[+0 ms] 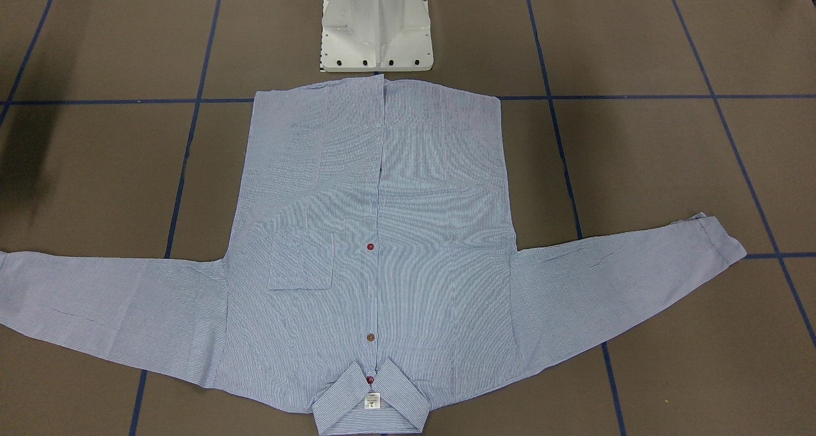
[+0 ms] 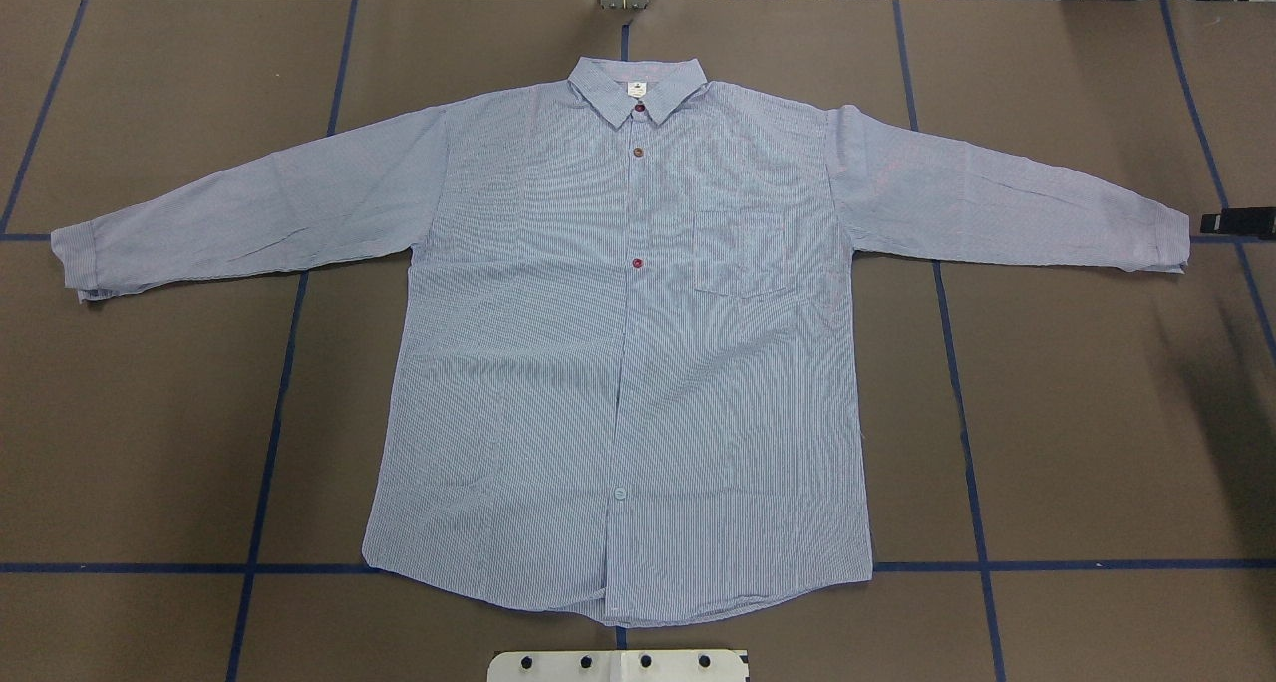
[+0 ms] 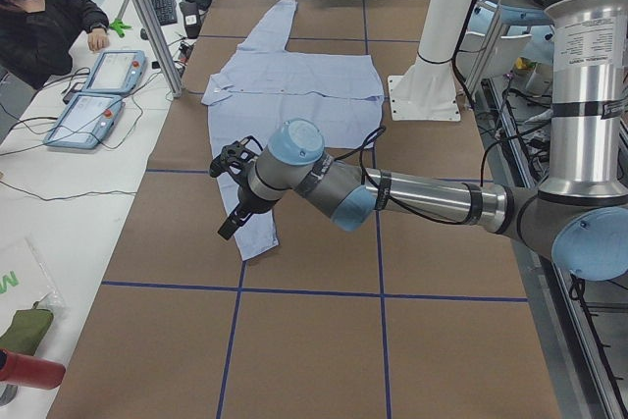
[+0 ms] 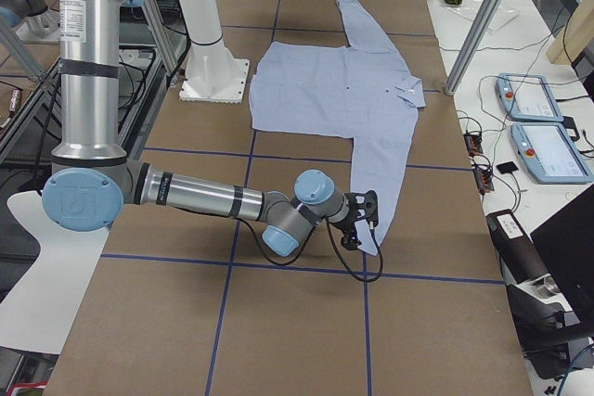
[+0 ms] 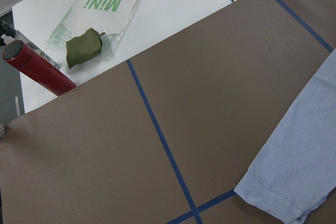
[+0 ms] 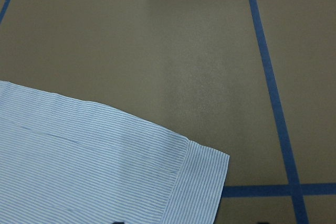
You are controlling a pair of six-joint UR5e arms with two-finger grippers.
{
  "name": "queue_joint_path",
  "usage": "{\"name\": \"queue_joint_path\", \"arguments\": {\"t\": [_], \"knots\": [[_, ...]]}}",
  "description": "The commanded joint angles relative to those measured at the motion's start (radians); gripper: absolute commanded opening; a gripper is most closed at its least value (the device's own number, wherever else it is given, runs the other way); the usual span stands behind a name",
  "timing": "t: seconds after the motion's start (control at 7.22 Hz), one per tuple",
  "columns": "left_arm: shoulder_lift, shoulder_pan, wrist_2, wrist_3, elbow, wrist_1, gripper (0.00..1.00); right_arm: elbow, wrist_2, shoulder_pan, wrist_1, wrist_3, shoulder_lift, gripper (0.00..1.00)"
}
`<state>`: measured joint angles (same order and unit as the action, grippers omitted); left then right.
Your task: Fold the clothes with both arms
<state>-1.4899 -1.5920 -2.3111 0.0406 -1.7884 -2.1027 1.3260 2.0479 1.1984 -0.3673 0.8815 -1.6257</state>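
The clothes are one light-blue striped shirt (image 2: 558, 363), lying flat and face up with both sleeves spread and the collar (image 2: 638, 89) at the far side. My left gripper (image 3: 232, 211) hovers over the left sleeve's cuff (image 5: 283, 192); it shows only in the side view, so I cannot tell whether it is open. My right gripper (image 4: 356, 229) hangs just above the right cuff (image 6: 202, 182). Only a black tip of it (image 2: 1236, 223) enters the overhead view beside that cuff (image 2: 1166, 241), and its jaws are open. Neither gripper visibly holds cloth.
The white pedestal base (image 1: 376, 28) stands just behind the shirt's hem. Blue tape lines cross the brown table cover. Off the table's left end lie a red bottle (image 5: 31, 69) and a plastic bag (image 5: 100, 11). A person (image 3: 44, 17) sits by two teach pendants (image 3: 98, 95).
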Motion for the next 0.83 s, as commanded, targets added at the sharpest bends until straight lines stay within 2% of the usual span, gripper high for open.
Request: {"name": "queue_joint_path", "arguments": {"t": [0.0, 0.42, 0.69], "knots": [[0.01, 0.0, -0.033, 0.001, 0.001, 0.0, 1.0, -0.071, -0.043, -0.034, 0.08, 0.025, 0.003, 0.8], [0.01, 0.0, -0.033, 0.002, 0.001, 0.0, 1.0, -0.082, -0.092, -0.072, 0.08, 0.027, 0.012, 0.71], [0.01, 0.0, -0.033, 0.002, 0.003, 0.0, 1.0, -0.117, -0.115, -0.088, 0.08, 0.027, 0.046, 0.7]]}}
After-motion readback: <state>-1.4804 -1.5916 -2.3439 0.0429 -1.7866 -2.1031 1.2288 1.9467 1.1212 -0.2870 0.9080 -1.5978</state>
